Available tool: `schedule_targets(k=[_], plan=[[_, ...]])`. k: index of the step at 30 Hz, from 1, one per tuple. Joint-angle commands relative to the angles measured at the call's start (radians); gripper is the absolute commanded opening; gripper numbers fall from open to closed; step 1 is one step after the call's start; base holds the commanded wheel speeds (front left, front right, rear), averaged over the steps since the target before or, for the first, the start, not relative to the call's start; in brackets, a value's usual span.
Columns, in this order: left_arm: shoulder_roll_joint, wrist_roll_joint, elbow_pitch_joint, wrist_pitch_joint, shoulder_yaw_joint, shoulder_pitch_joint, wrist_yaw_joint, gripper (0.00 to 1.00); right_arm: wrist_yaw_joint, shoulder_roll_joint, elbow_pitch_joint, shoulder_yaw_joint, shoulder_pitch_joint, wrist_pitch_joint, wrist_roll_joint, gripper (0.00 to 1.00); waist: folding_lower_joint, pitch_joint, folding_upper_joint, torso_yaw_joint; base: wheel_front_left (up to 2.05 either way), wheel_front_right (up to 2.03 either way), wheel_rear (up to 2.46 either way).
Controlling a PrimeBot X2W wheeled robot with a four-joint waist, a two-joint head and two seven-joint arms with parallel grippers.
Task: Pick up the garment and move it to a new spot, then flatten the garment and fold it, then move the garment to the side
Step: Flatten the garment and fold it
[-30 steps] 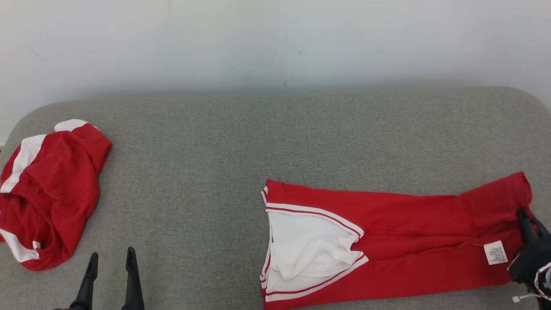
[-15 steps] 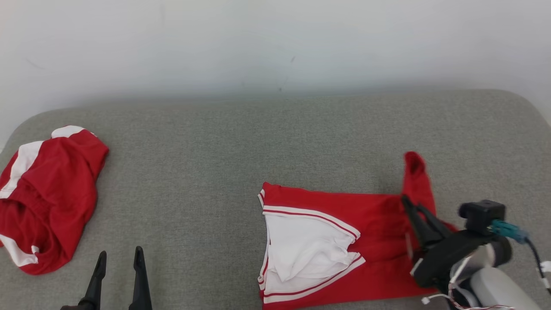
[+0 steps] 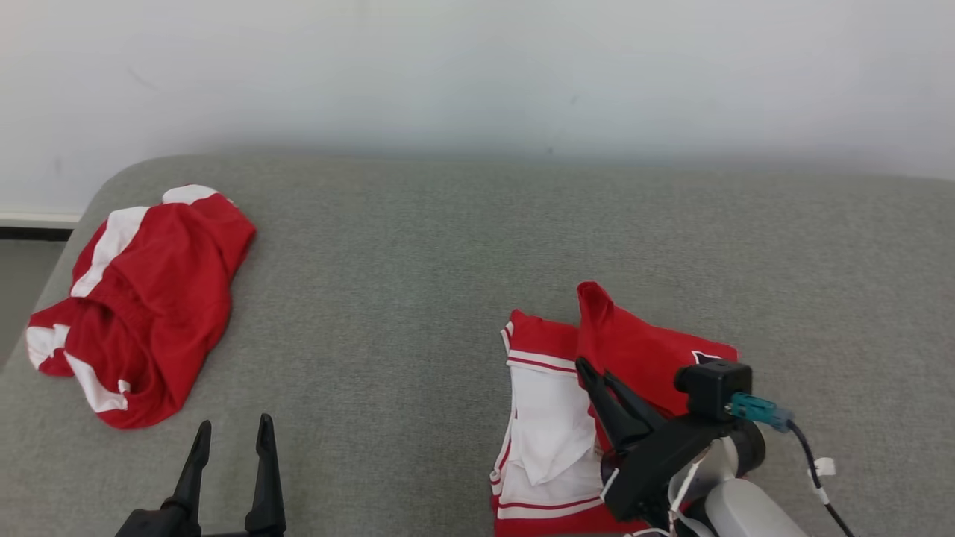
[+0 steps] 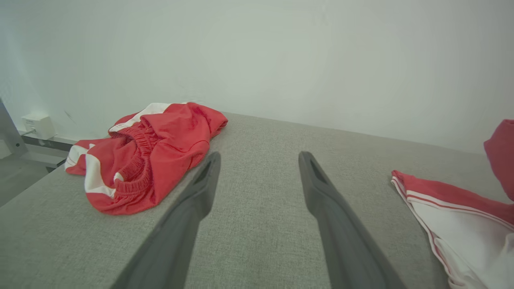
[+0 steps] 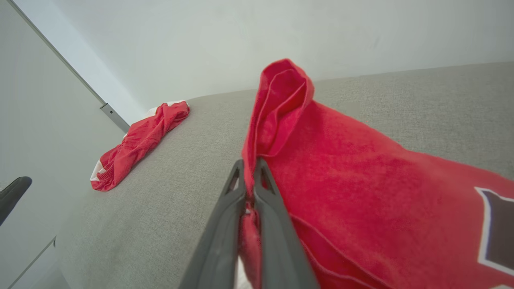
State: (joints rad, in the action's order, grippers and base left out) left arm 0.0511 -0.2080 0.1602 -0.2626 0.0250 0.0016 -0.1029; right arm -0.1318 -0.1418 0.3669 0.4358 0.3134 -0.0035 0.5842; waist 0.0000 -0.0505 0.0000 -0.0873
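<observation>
The garment point(image 3: 649, 350) is red with a white panel and striped trim. A fold of its red cloth is clamped between the two dark fingers of the right gripper point(image 3: 595, 371), which are pressed together. In the right wrist view this fold stands up in a hump above the fingertips. The raised red part, bearing a dark emblem point(image 5: 498, 228) edged in white, drapes over the rest of the garment. The rest lies flat on the grey cushion point(image 3: 418, 261), low and right of middle in the head view, white panel up.

The left gripper point(image 3: 233, 424) is over bare cushion at the lower left, its jaws wide apart and holding nothing. A second garment point(image 3: 149, 298), red and white with an elastic waistband, lies crumpled near the cushion's left end, well apart from both grippers. A pale wall point(image 3: 477, 67) rises behind.
</observation>
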Motion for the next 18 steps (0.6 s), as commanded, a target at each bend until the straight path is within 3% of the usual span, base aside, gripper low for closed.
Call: schedule_targets(k=[1, 10, 11, 12, 18], plan=[[-0.001, -0.004, 0.006, -0.003, -0.005, -0.013, 0.001, 1.00, 0.003, 0.016, 0.015, -0.001, 0.015, -0.009, -0.011, 0.00, 0.0000, -0.005, 0.0000, -0.026, 0.00, 0.00, 0.00], [-0.001, -0.012, 0.030, -0.003, -0.018, -0.031, -0.002, 1.00, 0.003, 0.065, 0.141, 0.025, 0.050, -0.040, -0.018, 0.00, 0.0000, -0.013, 0.0000, -0.052, 0.00, 0.00, 0.00], [-0.001, -0.012, 0.031, -0.003, -0.019, -0.032, -0.001, 1.00, 0.003, 0.067, 0.158, 0.036, 0.056, -0.041, -0.033, 0.35, 0.0000, -0.013, 0.0000, -0.053, 0.00, 0.00, 0.00], [-0.001, -0.013, 0.032, -0.003, -0.018, -0.033, -0.001, 1.00, 0.003, 0.071, 0.163, 0.044, 0.064, -0.054, -0.039, 1.00, 0.0000, -0.014, 0.0000, -0.052, 0.00, 0.00, 0.00], [-0.001, -0.003, 0.034, -0.003, -0.001, -0.021, -0.002, 1.00, 0.003, 0.056, 0.141, 0.058, 0.100, -0.137, -0.050, 1.00, 0.0000, -0.008, 0.0000, -0.022, 0.00, 0.00, 0.00]])
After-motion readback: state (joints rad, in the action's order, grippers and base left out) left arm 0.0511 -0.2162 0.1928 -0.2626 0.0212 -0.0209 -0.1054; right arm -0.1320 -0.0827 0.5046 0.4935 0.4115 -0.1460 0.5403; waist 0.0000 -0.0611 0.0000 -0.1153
